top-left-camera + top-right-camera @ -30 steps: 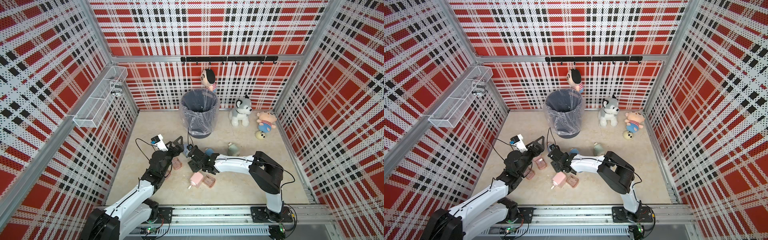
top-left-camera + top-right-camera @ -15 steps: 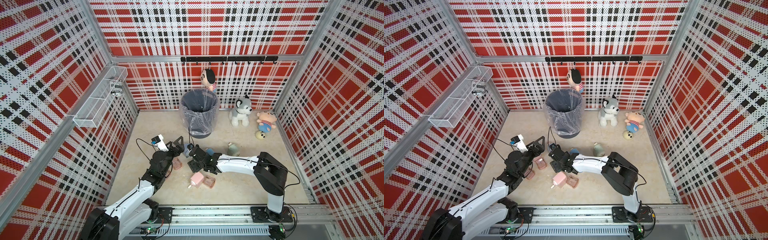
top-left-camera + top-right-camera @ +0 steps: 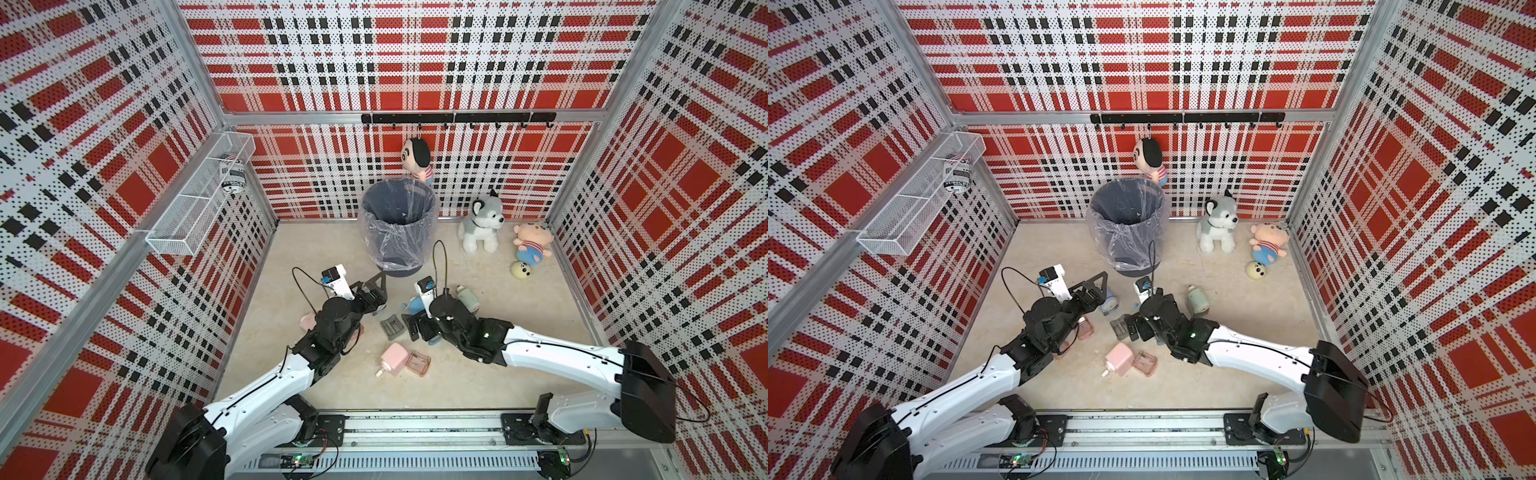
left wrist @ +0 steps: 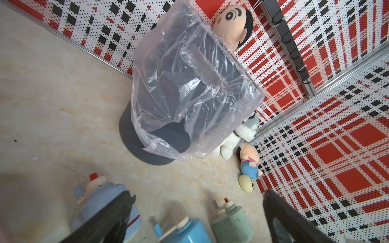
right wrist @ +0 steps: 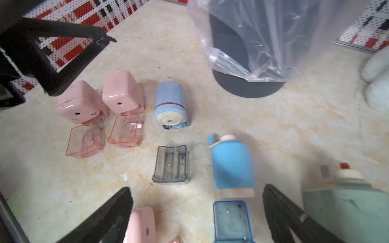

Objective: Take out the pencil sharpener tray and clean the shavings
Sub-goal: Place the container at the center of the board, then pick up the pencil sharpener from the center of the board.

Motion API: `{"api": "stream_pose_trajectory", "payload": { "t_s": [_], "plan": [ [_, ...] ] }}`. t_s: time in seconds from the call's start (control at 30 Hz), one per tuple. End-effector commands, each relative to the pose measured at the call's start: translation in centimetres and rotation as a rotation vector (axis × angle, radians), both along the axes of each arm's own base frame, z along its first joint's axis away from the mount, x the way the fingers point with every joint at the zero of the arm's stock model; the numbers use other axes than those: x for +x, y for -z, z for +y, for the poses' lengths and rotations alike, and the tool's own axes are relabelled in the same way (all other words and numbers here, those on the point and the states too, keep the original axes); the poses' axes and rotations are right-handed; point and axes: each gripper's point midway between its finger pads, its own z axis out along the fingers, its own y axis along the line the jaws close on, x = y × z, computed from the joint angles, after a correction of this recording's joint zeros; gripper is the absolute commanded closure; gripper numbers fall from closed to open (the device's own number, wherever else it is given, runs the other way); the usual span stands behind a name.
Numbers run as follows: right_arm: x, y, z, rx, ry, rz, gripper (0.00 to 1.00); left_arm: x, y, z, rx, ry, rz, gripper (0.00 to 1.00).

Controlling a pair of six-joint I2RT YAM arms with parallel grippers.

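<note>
Hovers with right gripper (image 5: 196, 188) spread wide, gripping nothing, over blue tray (image 5: 231, 218) just nearer than blue pencil sharpener (image 5: 232, 166); holds left gripper (image 4: 199, 192) agape, empty.

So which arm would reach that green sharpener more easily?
Probably the right: the right gripper, open, sits beside the green sharpener; the left gripper is farther off, past the blue sharpener.

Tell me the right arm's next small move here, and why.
Probably swing the right gripper, open and holding nothing, over to the green sharpener. Every other sharpener in view has a tray lying loose near it, including the blue tray nearest this gripper. No loose tray shows by the green one.
</note>
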Motion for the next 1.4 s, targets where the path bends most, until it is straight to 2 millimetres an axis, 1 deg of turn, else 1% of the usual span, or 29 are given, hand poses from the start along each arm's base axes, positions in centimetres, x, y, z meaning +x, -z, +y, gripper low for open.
{"api": "stream_pose_trajectory", "payload": {
  "t_s": [0.0,0.03,0.2,0.23,0.37,0.47,0.57,0.63,0.73,0.83,0.97,1.03,1.1,1.27,1.37],
  "plan": [
    [0.7,-1.0,-3.8,0.063,0.116,-0.023,0.00,0.3,-0.3,-1.7,-0.017,0.012,0.049,0.02],
    [0.8,-1.0,-4.8,0.078,0.139,-0.020,0.00,0.3,-0.4,-2.5,-0.017,0.024,0.061,0.02],
    [1.2,-0.5,-10.1,0.145,0.274,-0.026,0.00,0.1,-0.2,-8.0,0.000,0.128,0.142,0.02],
    [1.4,-0.2,-11.0,0.155,0.299,-0.020,0.00,0.0,-0.3,-8.8,-0.001,0.136,0.151,0.02],
    [2.0,1.2,-15.2,0.205,0.436,0.022,0.00,-0.1,0.5,-12.7,0.002,0.163,0.213,0.02],
    [2.0,1.7,-18.3,0.244,0.534,0.020,0.00,0.4,1.8,-15.4,0.029,0.149,0.308,0.02],
    [1.7,2.1,-20.6,0.289,0.604,0.017,0.00,0.6,3.3,-18.1,0.059,0.151,0.399,0.02],
    [1.5,2.2,-22.0,0.304,0.653,0.013,0.00,0.6,3.8,-19.7,0.075,0.130,0.440,0.02],
    [1.4,2.5,-23.3,0.299,0.709,0.005,0.00,0.6,4.7,-21.6,0.111,0.084,0.521,0.02],
    [1.3,3.0,-24.3,0.290,0.765,0.016,0.00,1.0,6.7,-23.4,0.168,0.052,0.628,0.02],
    [1.2,3.5,-25.0,0.302,0.790,0.021,0.00,1.5,9.2,-25.4,0.255,0.024,0.744,0.02],
    [1.2,3.4,-25.3,0.310,0.800,0.016,0.00,1.9,10.1,-26.3,0.287,0.018,0.775,0.02],
    [1.0,3.4,-25.6,0.316,0.811,0.011,0.00,2.3,11.1,-26.6,0.314,0.003,0.802,0.02],
    [0.6,3.3,-26.3,0.340,0.819,-0.001,0.00,3.3,13.9,-26.9,0.302,-0.017,0.865,0.00],
    [0.5,3.2,-26.5,0.347,0.822,-0.005,0.00,4.0,15.1,-26.8,0.292,-0.020,0.896,0.03]
  ]
}}
